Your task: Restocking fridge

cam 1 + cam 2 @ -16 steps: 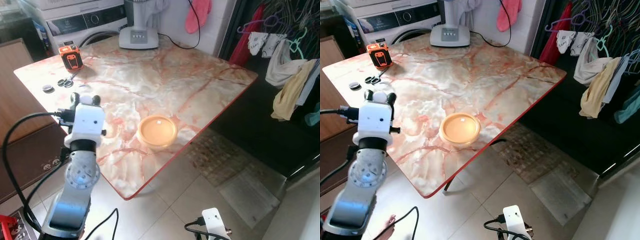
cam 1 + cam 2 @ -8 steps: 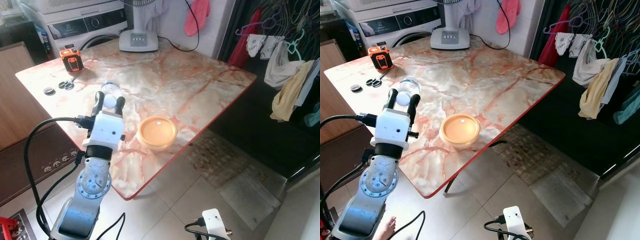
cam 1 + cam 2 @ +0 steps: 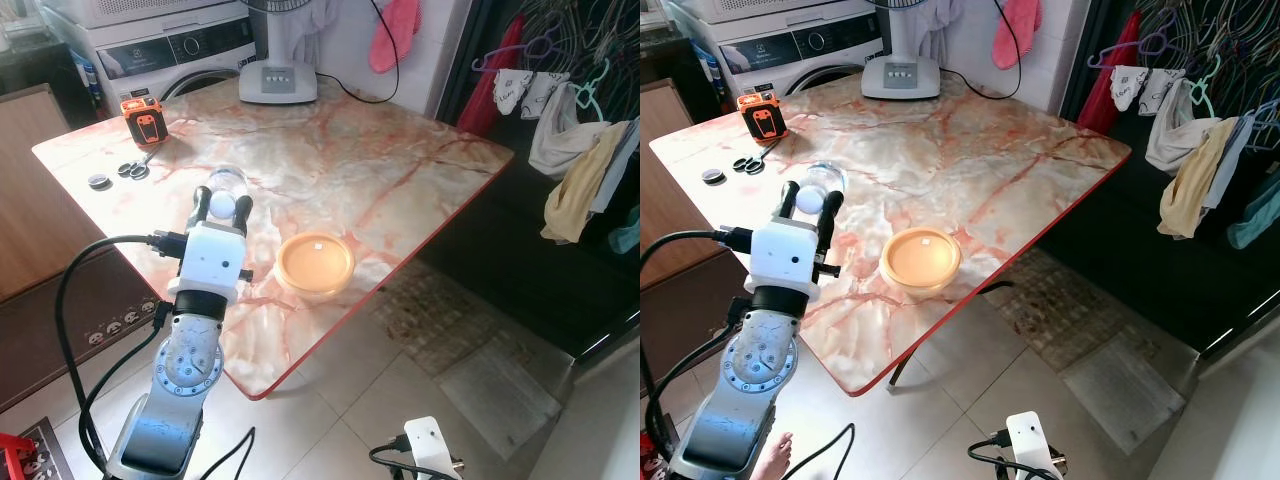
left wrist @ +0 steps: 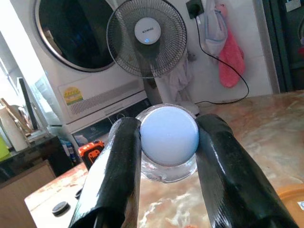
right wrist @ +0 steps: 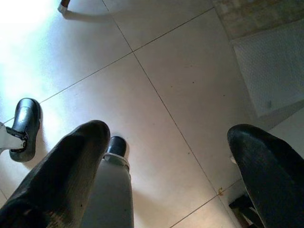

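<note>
Closing in: left pincer (image 3: 222, 205) now sits where it was half a second ago, fingers clamped around the clear bottle's white cap (image 4: 168, 130) on the marble worktop (image 3: 330, 150). Grasp looks done; lift next. Right pincer (image 5: 166, 171) hangs open over the floor.

A marble-topped table (image 3: 400, 150) stands on a pale tiled floor (image 3: 380, 400), a washing machine (image 3: 160, 50) behind it.
</note>
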{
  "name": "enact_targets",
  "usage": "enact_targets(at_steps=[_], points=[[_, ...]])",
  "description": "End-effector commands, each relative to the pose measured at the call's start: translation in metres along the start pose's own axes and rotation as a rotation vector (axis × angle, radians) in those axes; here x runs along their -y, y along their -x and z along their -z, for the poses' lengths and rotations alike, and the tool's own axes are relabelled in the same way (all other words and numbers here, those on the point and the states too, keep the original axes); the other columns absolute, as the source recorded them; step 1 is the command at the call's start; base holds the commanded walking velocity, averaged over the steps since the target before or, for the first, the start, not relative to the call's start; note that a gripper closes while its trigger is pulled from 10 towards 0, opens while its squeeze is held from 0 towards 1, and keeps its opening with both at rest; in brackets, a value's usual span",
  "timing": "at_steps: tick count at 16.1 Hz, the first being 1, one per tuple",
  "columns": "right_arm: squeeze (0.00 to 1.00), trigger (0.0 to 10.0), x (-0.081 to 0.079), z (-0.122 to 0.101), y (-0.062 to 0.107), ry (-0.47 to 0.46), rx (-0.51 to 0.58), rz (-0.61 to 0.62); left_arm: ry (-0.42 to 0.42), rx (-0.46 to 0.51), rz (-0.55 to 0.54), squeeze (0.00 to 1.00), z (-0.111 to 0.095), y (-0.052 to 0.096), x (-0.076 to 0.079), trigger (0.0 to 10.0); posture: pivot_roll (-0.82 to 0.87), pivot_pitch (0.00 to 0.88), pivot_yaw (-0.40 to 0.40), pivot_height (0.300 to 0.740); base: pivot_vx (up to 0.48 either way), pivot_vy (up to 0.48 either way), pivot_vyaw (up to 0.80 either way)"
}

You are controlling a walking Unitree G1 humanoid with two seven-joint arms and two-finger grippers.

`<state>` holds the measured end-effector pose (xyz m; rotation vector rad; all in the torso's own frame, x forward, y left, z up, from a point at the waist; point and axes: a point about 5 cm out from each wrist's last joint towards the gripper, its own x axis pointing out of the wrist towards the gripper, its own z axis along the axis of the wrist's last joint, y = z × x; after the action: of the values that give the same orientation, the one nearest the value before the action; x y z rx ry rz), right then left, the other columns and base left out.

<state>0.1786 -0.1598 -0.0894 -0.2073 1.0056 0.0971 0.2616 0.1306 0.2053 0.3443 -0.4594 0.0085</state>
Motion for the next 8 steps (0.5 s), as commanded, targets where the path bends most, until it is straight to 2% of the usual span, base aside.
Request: enact_targets(at_steps=[1, 8], points=[[0.0, 10.0, 0.002, -0.0002, 0.0, -0.004, 0.003, 0.01, 0.008, 0.033, -0.001, 0.0, -0.0049, -0.002, -0.0019, 10.0, 0.01, 0.04, -0.047, 0.74, -0.281, 0.0, 0.0], [0.0, 10.0, 0.0016, -0.0017, -0.0002, -0.01, 0.008, 0.007, 0.01, 0.021, 0.002, 0.0, -0.0028, -0.0026, -0.0015, 10.0, 0.01, 0.048, -0.046, 0.74, -0.291, 0.0, 0.0]])
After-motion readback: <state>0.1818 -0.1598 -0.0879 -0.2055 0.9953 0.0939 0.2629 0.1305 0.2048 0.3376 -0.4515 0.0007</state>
